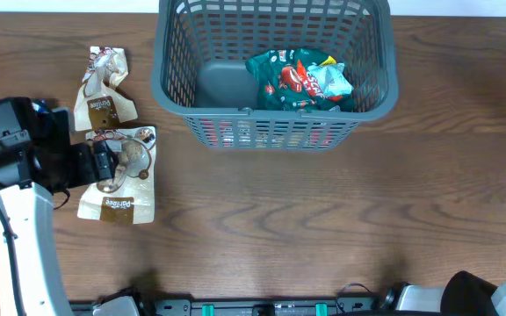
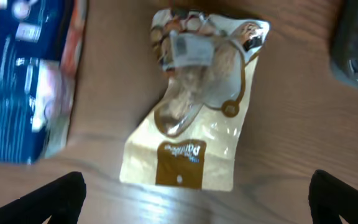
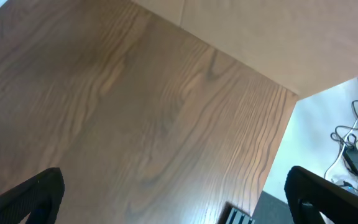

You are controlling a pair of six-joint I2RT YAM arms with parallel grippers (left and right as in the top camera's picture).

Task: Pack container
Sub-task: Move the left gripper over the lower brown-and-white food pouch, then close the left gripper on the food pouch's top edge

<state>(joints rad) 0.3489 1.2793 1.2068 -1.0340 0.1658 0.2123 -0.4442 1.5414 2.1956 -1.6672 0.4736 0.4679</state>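
— Black fingers [image 2: 61, 199] of our left pincer [image 2: 197, 196] stand wide apart, clamped on nothing. What do we see past them?

— We see a cream packet [image 2: 191, 106] lying flat on the wooden table [image 2: 291, 155], off the front left corner of the basket [image 1: 275, 123]. A blue packet [image 2: 30, 81] lies just beside it, on the side away from the basket.

— And farther out?

— A second cream packet [image 1: 104, 88] lies crumpled to the left of the basket's left wall, apart from it. Our grey basket stands upright near the table's far edge, with a green packet [image 1: 301, 79] in its right half and bare base in its left half.

— Our right pincer [image 3: 173, 186]?

— Its fingers are spread too, over bare wood with nothing between them, well off from the basket's front right corner.
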